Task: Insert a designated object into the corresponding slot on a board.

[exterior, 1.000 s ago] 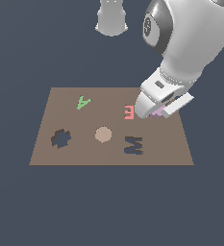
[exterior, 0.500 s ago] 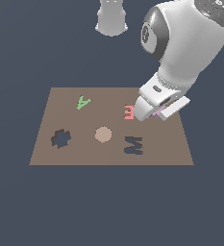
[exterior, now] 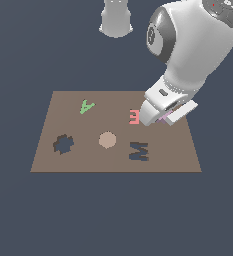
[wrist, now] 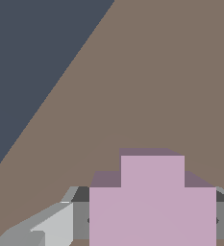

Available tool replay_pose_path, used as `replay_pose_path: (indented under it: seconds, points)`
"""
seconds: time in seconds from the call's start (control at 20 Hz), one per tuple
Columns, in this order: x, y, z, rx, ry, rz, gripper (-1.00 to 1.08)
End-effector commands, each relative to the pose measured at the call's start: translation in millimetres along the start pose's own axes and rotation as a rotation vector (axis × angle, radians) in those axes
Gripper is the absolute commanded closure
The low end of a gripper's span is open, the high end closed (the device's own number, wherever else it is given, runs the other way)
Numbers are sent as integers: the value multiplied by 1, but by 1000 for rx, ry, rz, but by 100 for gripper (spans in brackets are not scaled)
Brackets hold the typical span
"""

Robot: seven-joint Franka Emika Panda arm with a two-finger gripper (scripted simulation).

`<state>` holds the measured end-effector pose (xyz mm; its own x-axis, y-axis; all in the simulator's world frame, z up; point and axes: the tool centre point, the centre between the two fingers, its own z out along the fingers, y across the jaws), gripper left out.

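The designated object (wrist: 152, 202), a pale lilac-pink lobed piece, sits between my fingers (wrist: 80, 218) in the wrist view. My gripper (exterior: 162, 119) is shut on it, just above the board (exterior: 113, 164) near its edge on the exterior view's right. Only a sliver of the lilac piece (exterior: 163, 118) shows under the hand in the exterior view. The slot (exterior: 63, 144), a dark lobed cut-out, lies on the board's side toward the exterior view's left, far from the gripper.
On the board are a pink letter E (exterior: 134, 116) right beside the hand, a tan disc (exterior: 107, 140), a green letter A (exterior: 87, 106) and a dark M-shaped cut-out (exterior: 139, 151). The arm's grey base (exterior: 116, 17) stands beyond the board.
The arm has shifted slightly toward the exterior view's left, with the lilac piece still between the fingers. Nothing on the board has moved.
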<state>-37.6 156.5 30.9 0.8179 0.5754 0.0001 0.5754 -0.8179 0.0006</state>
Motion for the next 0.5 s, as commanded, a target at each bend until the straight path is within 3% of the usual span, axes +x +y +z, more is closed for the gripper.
replay_pose_path:
  seconds: [0.0, 0.45]
  points:
    - [1, 1, 0, 0, 0, 7, 108]
    - [15, 24, -1, 0, 0, 134, 108]
